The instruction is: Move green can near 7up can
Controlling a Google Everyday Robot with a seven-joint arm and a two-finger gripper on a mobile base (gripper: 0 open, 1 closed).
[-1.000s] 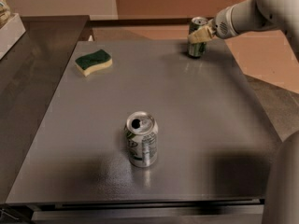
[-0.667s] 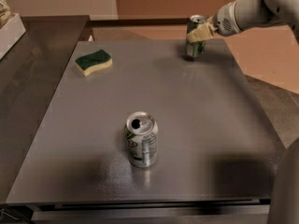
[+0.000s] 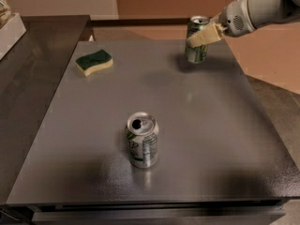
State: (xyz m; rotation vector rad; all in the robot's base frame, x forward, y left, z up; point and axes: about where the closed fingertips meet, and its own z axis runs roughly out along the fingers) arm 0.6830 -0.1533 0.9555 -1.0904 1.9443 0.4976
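Observation:
The green can [image 3: 196, 54] is held just above the far right part of the grey table [image 3: 211, 125], dark green with a silver top. My gripper [image 3: 198, 37] reaches in from the upper right and is shut on the can's upper half. One cream finger [image 3: 204, 35] lies across the can's front; the other is hidden behind the can. The 7up can [image 3: 142, 140] is silver-white with a green logo and an open silver top. It stands upright near the table's front middle, far from the green can.
A green and yellow sponge [image 3: 94, 62] lies at the table's far left. A dark counter [image 3: 28, 69] adjoins the table on the left, with a white box [image 3: 9, 32] at its far end. The table's right edge drops to a tan floor [image 3: 272, 60].
The gripper and the green can have moved up a little and toward the front; the 7up can and the sponge have not moved.

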